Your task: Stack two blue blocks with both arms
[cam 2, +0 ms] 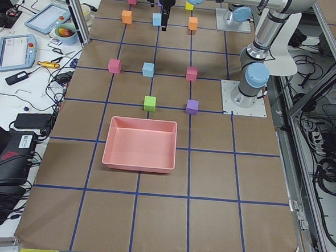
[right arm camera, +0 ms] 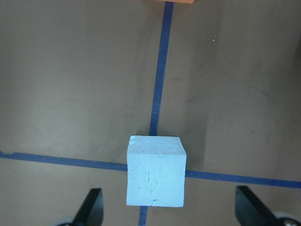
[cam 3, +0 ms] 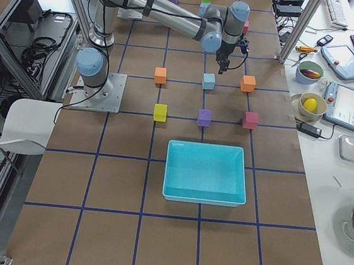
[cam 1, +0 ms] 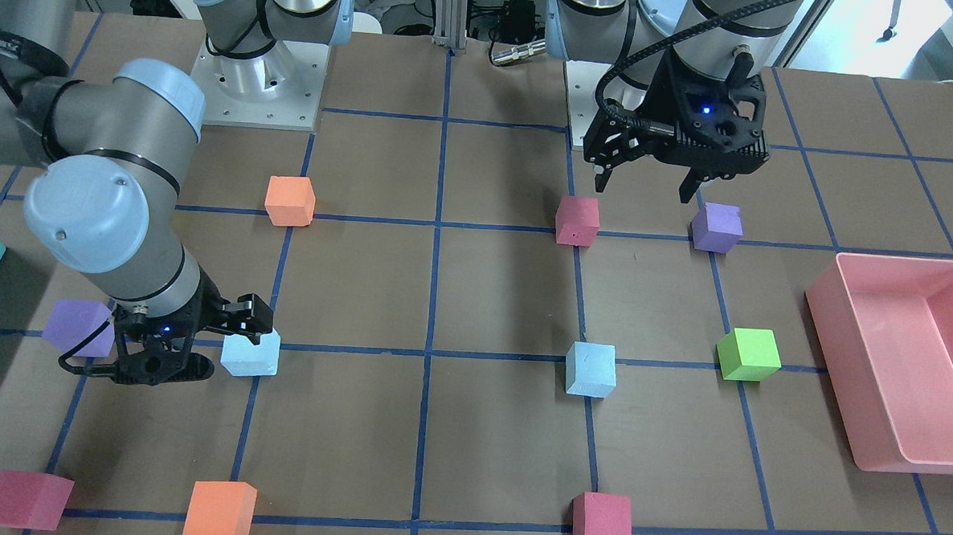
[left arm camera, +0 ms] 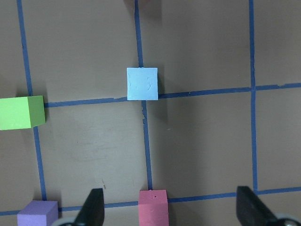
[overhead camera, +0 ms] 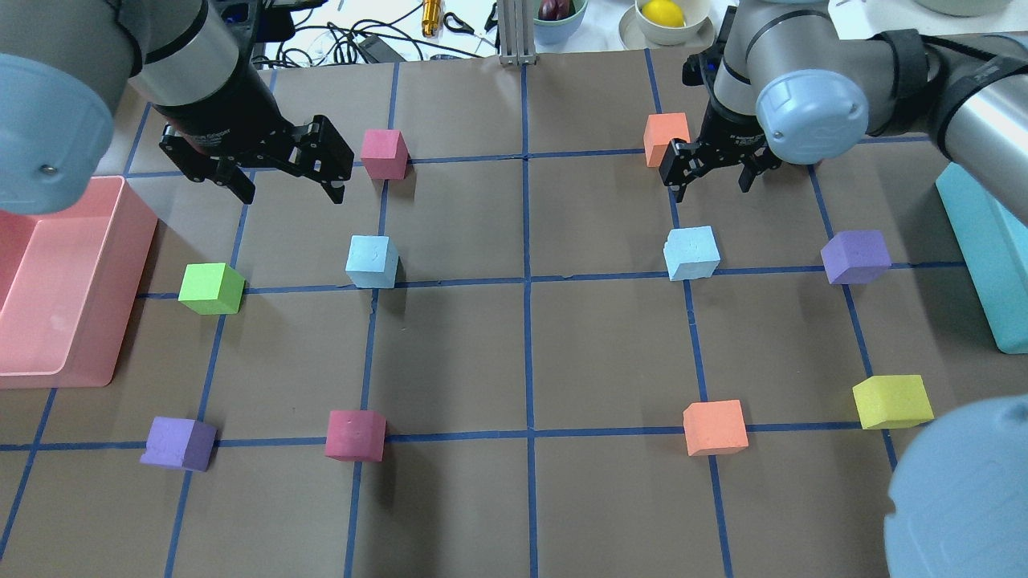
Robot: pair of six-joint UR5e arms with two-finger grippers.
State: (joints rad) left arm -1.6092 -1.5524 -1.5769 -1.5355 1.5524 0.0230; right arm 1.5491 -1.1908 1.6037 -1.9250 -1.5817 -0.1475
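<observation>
One blue block [overhead camera: 372, 262] sits left of the table's middle; it also shows in the front view [cam 1: 591, 369] and the left wrist view [left arm camera: 142, 84]. My left gripper [overhead camera: 293, 195] is open and empty, held high on the robot's side of that block, which lies well ahead of its fingers [left arm camera: 94, 209]. The other blue block [overhead camera: 691, 252] sits right of the middle. My right gripper [overhead camera: 708, 189] is open and hovers well above it. In the right wrist view this block [right arm camera: 155, 176] lies between the two fingers [right arm camera: 91, 207], untouched.
A pink bin [overhead camera: 96, 353] stands at the left edge and a teal bin [overhead camera: 984, 257] at the right. Pink [overhead camera: 384, 152], green [overhead camera: 210, 288], purple [overhead camera: 855, 257], orange [overhead camera: 666, 138] and yellow [overhead camera: 891, 401] cubes lie scattered on the grid.
</observation>
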